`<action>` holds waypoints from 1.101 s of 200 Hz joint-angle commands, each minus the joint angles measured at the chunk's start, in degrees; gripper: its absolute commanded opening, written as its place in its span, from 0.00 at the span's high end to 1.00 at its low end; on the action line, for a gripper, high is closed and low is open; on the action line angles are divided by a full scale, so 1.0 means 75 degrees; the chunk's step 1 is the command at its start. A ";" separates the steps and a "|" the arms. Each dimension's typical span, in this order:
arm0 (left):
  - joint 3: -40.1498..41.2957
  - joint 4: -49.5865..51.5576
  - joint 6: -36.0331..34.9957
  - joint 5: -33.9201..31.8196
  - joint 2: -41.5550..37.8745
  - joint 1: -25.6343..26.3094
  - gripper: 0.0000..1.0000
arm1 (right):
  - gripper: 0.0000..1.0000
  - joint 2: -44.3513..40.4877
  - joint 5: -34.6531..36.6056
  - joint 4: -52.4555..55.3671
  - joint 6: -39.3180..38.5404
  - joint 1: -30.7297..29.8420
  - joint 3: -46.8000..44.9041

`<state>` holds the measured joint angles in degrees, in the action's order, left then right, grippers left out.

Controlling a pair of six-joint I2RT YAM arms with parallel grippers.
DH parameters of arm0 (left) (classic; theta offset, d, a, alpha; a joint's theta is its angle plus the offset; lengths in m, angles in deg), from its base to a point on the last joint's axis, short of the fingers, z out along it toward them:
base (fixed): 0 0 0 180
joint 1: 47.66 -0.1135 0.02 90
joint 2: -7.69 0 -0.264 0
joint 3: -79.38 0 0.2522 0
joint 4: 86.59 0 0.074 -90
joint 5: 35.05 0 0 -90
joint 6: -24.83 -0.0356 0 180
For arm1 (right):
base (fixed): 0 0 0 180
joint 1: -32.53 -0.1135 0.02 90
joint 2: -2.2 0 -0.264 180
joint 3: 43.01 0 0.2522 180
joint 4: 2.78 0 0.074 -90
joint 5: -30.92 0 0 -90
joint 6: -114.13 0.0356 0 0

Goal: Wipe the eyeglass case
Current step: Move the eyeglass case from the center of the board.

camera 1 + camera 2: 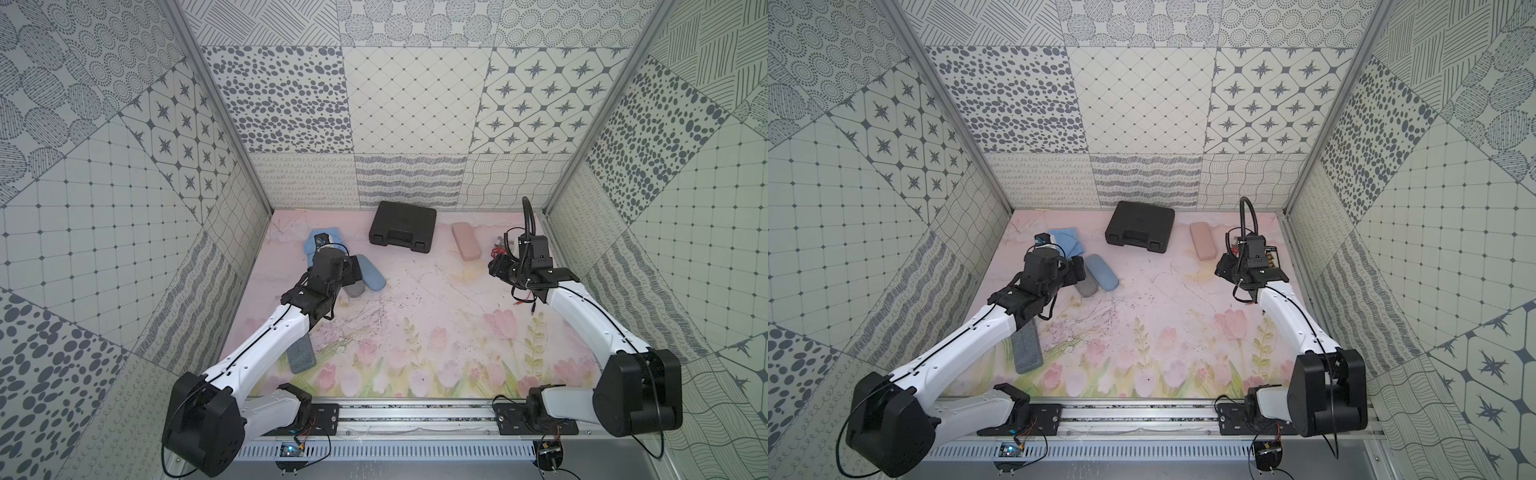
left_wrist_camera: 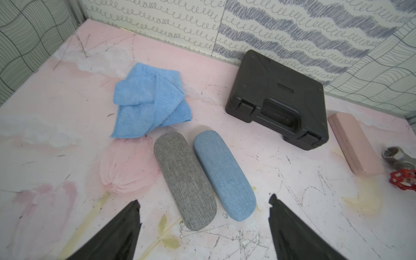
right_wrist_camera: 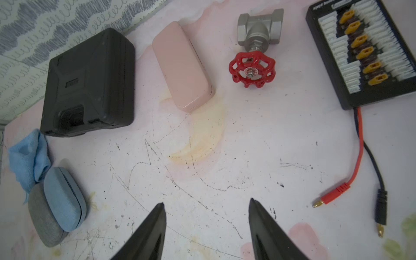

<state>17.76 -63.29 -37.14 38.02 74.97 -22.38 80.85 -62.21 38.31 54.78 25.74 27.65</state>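
Hovering at the left of the table (image 1: 415,311), the left gripper (image 2: 205,200) has its jaws spread wide with nothing between them. Under that arm, near the front, lies a grey block (image 1: 301,359), partly hidden.

Ahead of the left gripper sit two eyeglass cases side by side, almost touching. They are a grey case (image 2: 184,180) and, to its right, a blue case (image 2: 222,173), both closed and lying flat. The wrist view shows their near ends between the fingertips. A crumpled blue cloth (image 2: 150,101) lies just behind the grey case, nearer the back-left corner.

At the middle of the back wall is a closed black toolbox (image 2: 276,99). It has a small plate on its lid, and the lettering there is too blurred to read. Right of it lies a pink case (image 3: 182,65), closed and apart from the toolbox.

Further right is a steel valve (image 3: 256,45) with a red handwheel. Beyond it is a black board (image 3: 360,56) with yellow plugs and white sockets. The white print on its edge cannot be made out. Red and black leads (image 3: 358,157) trail from the board.

The right gripper (image 3: 207,201) hangs over bare, scratched table, its jaws parted and empty.
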 commanded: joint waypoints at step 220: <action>-0.1308 0.1154 0.0787 0.1371 0.1722 -0.1372 0.10 | 0.08 0.7836 0.0996 0.1719 -0.1826 -0.0510 0.8142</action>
<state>10.59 -55.22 -32.14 45.60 85.71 -28.61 137.11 -52.47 48.41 41.54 22.11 85.16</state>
